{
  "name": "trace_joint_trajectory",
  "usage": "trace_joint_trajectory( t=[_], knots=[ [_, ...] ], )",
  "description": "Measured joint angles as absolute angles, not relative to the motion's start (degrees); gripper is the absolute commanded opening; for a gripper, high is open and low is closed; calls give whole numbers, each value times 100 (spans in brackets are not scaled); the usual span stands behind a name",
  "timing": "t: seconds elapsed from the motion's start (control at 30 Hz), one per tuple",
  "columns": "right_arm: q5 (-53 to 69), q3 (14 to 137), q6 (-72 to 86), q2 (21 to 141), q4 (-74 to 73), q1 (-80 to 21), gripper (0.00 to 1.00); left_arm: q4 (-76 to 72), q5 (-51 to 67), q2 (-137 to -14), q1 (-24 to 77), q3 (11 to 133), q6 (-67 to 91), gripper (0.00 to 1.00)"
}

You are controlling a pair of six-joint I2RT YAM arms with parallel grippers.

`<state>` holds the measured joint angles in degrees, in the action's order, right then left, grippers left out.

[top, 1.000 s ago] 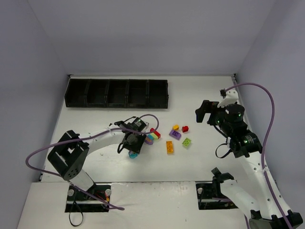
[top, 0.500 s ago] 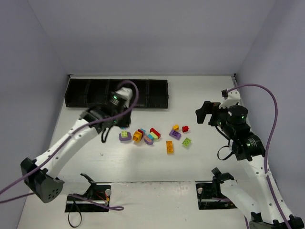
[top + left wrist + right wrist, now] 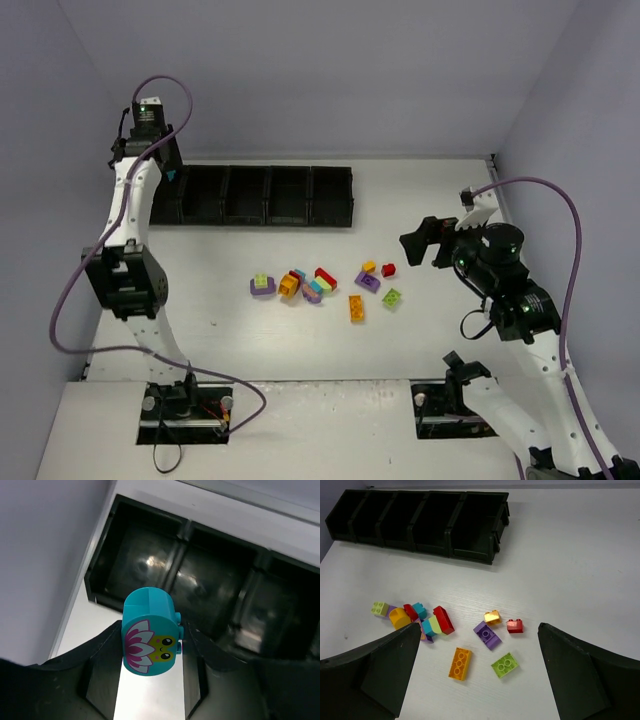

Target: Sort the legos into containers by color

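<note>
The left gripper (image 3: 152,647), beside the pile half a second ago, now hangs at 10 o'clock above the left end of the containers (image 3: 290,222). Its jaws pinch a teal brick (image 3: 150,630), carried over but not yet released. The other legos (image 3: 320,285) lie mid-tabletop (image 3: 200,330). The right gripper (image 3: 479,645) is at 3 o'clock, jaws spread and empty.

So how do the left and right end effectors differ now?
The left end effector is shut on a teal lego; the right end effector is open and empty. The left one hangs over the left end of the containers; the right one looks down on the loose legos. Both are black and off the table.
</note>
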<state>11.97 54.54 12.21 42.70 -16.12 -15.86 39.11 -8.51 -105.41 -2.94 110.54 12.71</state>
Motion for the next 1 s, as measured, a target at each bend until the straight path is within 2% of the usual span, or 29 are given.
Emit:
trace_joint_trajectory(
  t=[0.1,0.17,0.37,0.47,0.7,0.87,1.0],
  knots=[
    [1387,5454,1221,4276,-1614,-1586,100,3793,-854,-11463,-563,11622,1203,4],
    [1485,5454,1221,4287,-1614,-1586,100,3741,-860,-11924,-707,11854,1177,10],
    [1664,5430,1243,4298,-1616,-1586,100,3621,-679,-13037,-996,12490,1103,38],
    [1699,5395,1273,4305,-1645,-1586,100,3529,-541,-13323,-1028,12641,1098,46],
    [1680,5389,1326,4510,-1704,-1586,100,3347,-185,-13533,-1002,12783,1162,58],
    [1623,5389,1288,4657,-1704,-1586,100,3282,-80,-13478,-996,12746,1243,62],
    [1540,5389,1221,4676,-1706,-1586,100,3308,134,-12916,-947,12127,1354,67]
  ],
)
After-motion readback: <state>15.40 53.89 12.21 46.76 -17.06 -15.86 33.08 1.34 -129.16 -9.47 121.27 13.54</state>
